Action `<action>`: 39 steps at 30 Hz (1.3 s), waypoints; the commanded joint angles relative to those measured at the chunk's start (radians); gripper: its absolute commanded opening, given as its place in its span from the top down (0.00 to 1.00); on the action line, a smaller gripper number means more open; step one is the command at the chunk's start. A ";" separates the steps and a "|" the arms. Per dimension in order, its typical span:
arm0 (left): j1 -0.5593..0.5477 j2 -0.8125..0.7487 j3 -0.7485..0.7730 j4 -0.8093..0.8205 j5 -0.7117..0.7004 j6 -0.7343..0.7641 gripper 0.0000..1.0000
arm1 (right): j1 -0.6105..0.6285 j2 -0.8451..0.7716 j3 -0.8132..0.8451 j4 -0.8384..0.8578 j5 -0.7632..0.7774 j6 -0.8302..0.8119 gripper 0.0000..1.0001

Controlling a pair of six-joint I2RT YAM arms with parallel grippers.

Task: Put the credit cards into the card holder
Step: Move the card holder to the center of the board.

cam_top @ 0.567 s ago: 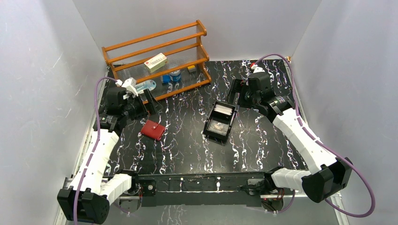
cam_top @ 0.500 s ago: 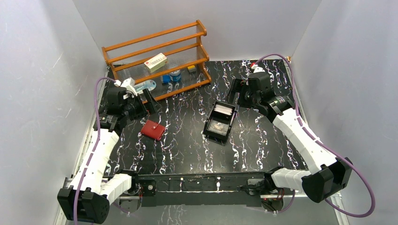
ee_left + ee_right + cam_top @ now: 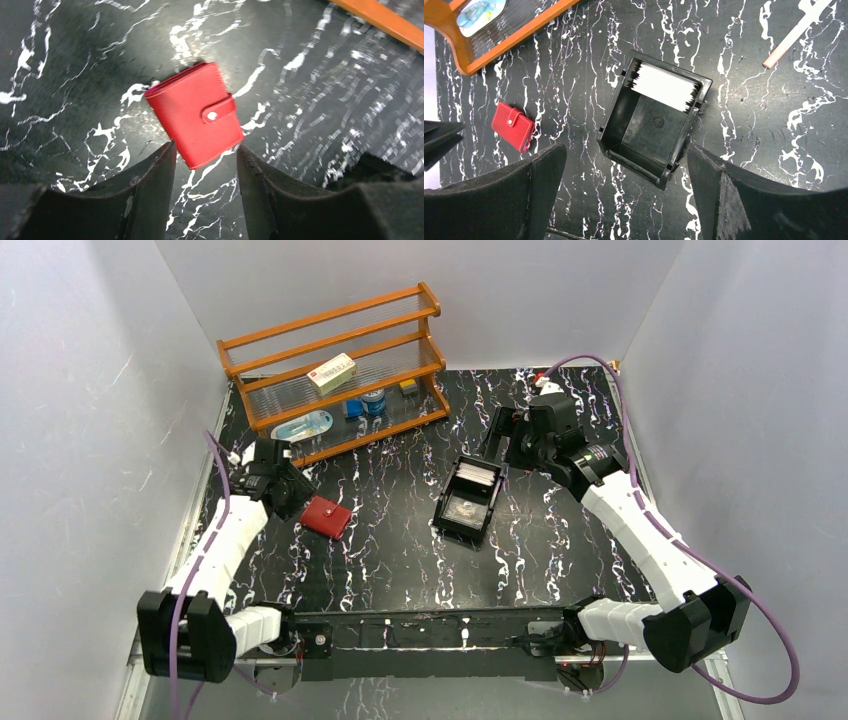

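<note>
- Lying flat on the black marbled table, the red wallet is folded shut w/ its snap tab fastened. It sits left of centre, out in front of the shelf.
- Cards: a white stack in the end compartment of the black tray, the end farthest from the arm bases. Glare hides any other colours. No card is at the wallet; tray and wallet are well apart.
- L gripper: fingers part open, nothing held. Wrist view puts the wallet's near corner btwn the two fingertips. They don't touch it or the table.
- R gripper: spread wide, nothing in it, hanging above the tray's card end. In its wrist view the fingers frame the tray on both sides.
- Wooden shelf stands at the back left, tiered. A cream box w/ red label lies on a middle tier.
- Lower tiers hold small blue items and a clear packet; too small to say more.
- Thin pale stick lies on the table beyond the tray, seen in the R wrist view.
</note>
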 commanded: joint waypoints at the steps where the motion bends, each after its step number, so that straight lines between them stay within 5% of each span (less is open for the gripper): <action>1: 0.010 0.072 -0.023 -0.072 -0.106 -0.147 0.55 | -0.004 -0.039 0.041 0.053 -0.043 0.022 0.02; 22: 0.010 0.175 -0.204 0.158 -0.064 -0.169 0.52 | -0.003 -0.035 0.013 0.068 -0.167 0.105 0.11; 26: 0.010 0.193 -0.235 0.225 -0.024 -0.160 0.62 | 0.007 -0.037 -0.043 0.128 -0.235 0.163 0.17; 30: 0.008 0.204 -0.247 0.311 0.063 -0.079 0.88 | 0.086 -0.006 -0.057 0.131 -0.190 0.186 0.19; 33: 0.007 0.206 -0.238 0.351 0.142 -0.005 0.99 | 0.172 0.042 -0.035 0.104 -0.092 0.191 0.21; 39: -0.009 0.228 -0.189 0.355 0.360 0.079 1.00 | 0.291 0.179 0.002 0.105 -0.029 0.196 0.29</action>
